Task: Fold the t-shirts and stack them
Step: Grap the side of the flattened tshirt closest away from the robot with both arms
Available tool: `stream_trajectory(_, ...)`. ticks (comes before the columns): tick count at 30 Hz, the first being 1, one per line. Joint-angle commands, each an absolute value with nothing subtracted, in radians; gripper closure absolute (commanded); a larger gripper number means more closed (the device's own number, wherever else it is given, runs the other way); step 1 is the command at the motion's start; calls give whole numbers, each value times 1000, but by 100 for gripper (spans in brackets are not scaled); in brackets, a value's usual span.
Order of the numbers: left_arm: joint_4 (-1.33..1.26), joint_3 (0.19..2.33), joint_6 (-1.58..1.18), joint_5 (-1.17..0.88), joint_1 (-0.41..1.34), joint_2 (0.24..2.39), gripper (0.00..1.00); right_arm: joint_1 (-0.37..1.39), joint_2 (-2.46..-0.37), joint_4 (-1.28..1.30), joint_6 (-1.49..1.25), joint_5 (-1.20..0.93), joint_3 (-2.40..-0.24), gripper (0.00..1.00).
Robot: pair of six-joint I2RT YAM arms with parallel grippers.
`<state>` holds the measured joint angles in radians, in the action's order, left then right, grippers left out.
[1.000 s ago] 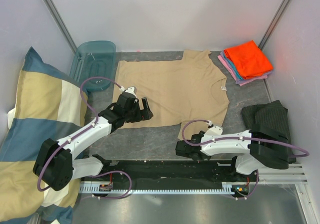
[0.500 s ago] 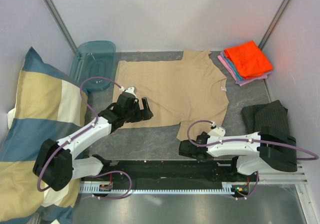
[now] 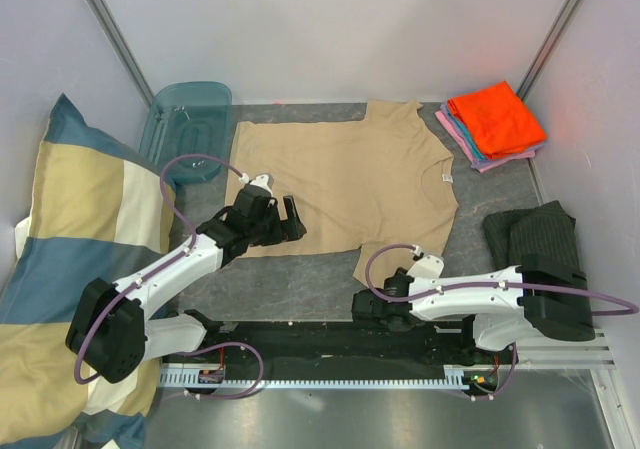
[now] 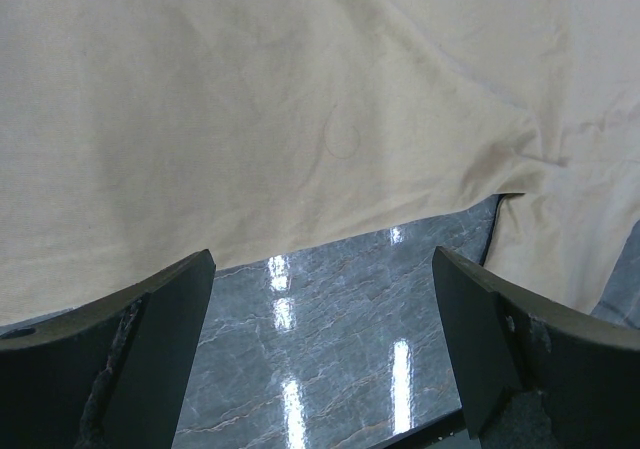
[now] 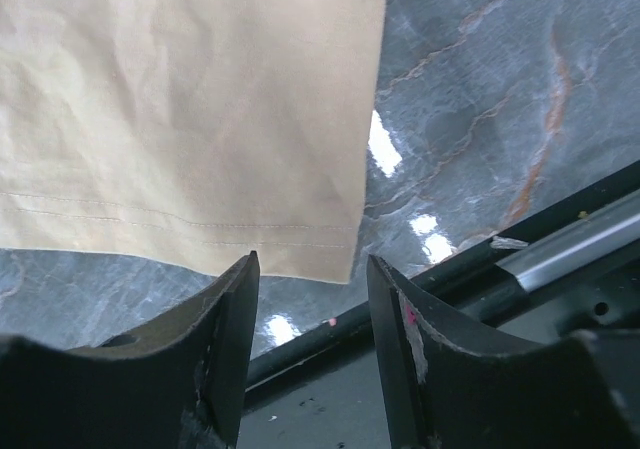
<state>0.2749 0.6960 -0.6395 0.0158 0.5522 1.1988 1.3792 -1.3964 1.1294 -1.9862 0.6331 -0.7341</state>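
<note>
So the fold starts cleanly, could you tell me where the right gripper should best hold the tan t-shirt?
Grip the tan t-shirt at its double-stitched hem corner, coming in low from the near side. That corner lies flat and free on the table, just ahead of the open right gripper, so a finger could probably slide under.

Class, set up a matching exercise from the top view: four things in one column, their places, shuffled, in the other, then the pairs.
1 tan t-shirt
2 orange t-shirt
3 checked pillow
4 dark striped cloth

A far right corner, atop the folded pile
B against the left wall
C spread flat in the middle
D right side, nearer than the pile

Pairs: 1-C, 2-A, 3-B, 4-D
</note>
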Motion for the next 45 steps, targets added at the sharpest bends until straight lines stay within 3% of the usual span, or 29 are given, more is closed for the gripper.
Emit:
stream_trajectory(1,253,680,-657,5,557,1174,2,1394,-1397,1184,-2247,640,-738,44)
stream_trajectory(23,247,675,-657,-20,557,1186,2,1397,-1361,999,-2238,574,-595,48)
stream_trajectory(28,247,673,-658,-20,557,1183,2,1397,-1368,979,-2232,568,-589,59)
stream_trajectory(31,245,673,-658,-17,557,1183,2,1397,-1365,963,-2229,568,-580,74)
stream_trajectory(33,248,673,-658,-17,557,1181,2,1397,-1364,950,-2230,563,-568,95)
stream_trajectory(34,256,675,-660,-14,557,1180,2,1397,-1361,942,-2232,557,-565,100)
stream_trajectory(45,544,753,-825,297,557,1109,11,1397,-1312,940,-2162,644,-583,100)
